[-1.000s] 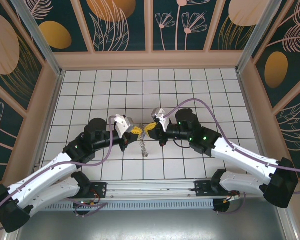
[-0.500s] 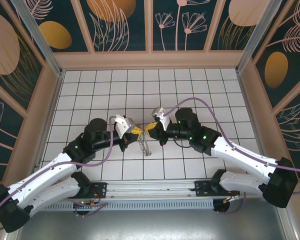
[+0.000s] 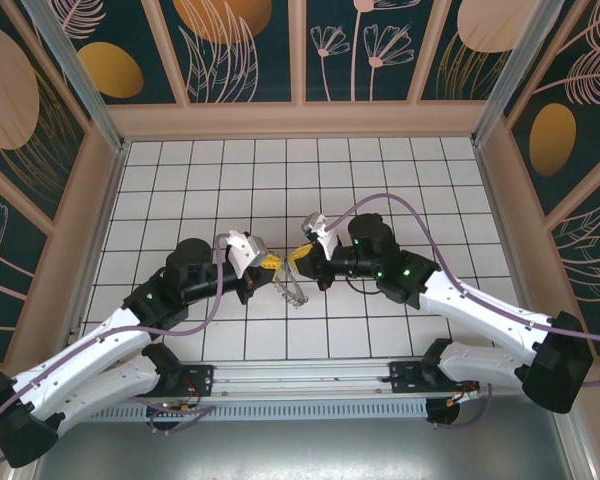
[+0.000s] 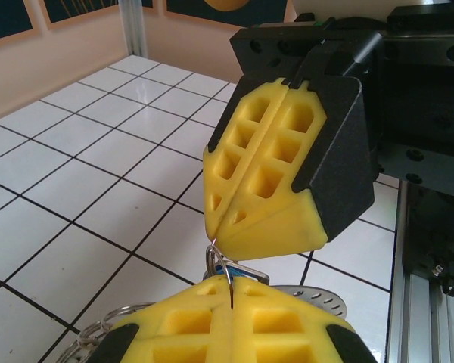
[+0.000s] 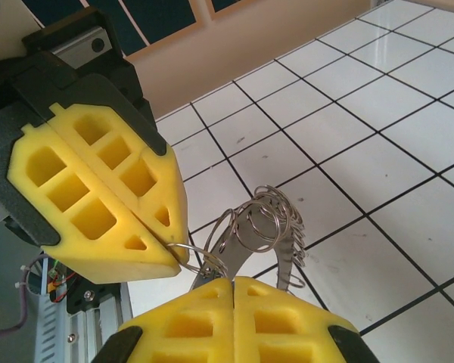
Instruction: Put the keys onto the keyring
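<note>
keyring (image 5: pixel 221 253): shiny metal | tool pads (image 5: pixel 98 204): matt yellow foam | floor (image 5: pixel 378 144): glossy tile

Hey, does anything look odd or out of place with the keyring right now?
Nothing looks spilled or broken. The keyring hangs tilted, almost on edge, pinched between the shut left gripper and the shut right gripper. Its wire loops are bunched together on one side, which might snag.

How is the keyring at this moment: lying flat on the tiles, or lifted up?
Lifted up. The keyring stands tilted on edge, gripped by the shut jaws of the left gripper and the right gripper.
</note>
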Controlling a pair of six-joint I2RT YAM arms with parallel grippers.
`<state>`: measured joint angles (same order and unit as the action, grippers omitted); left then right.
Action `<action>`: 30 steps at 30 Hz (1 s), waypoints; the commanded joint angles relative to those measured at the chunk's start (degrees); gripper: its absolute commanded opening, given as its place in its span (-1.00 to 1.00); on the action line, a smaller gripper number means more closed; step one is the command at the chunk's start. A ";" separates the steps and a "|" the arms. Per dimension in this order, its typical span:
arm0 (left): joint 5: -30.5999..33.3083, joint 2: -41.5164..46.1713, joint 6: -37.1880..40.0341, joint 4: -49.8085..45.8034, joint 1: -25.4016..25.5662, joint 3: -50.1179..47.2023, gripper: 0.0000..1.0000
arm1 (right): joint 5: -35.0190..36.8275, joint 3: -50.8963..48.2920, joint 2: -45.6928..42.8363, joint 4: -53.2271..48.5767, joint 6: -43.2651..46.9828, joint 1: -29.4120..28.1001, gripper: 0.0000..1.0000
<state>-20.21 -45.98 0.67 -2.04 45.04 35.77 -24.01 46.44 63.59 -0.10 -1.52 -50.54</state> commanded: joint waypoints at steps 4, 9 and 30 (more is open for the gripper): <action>-1.31 1.63 1.02 2.57 0.69 0.35 -1.00 | -0.50 2.00 1.30 -0.93 -0.85 0.97 -1.00; 0.10 2.20 1.13 2.44 0.74 0.29 -1.00 | -0.86 1.90 1.04 -1.47 -1.05 0.97 -1.00; 1.69 2.68 1.27 2.13 0.80 0.27 -1.00 | 3.12 -3.77 -10.75 4.43 2.88 0.62 -0.16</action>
<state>-17.54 -44.18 1.32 -3.16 45.45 35.77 -23.66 44.45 58.39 0.08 -0.32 -49.95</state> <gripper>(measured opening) 0.041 0.397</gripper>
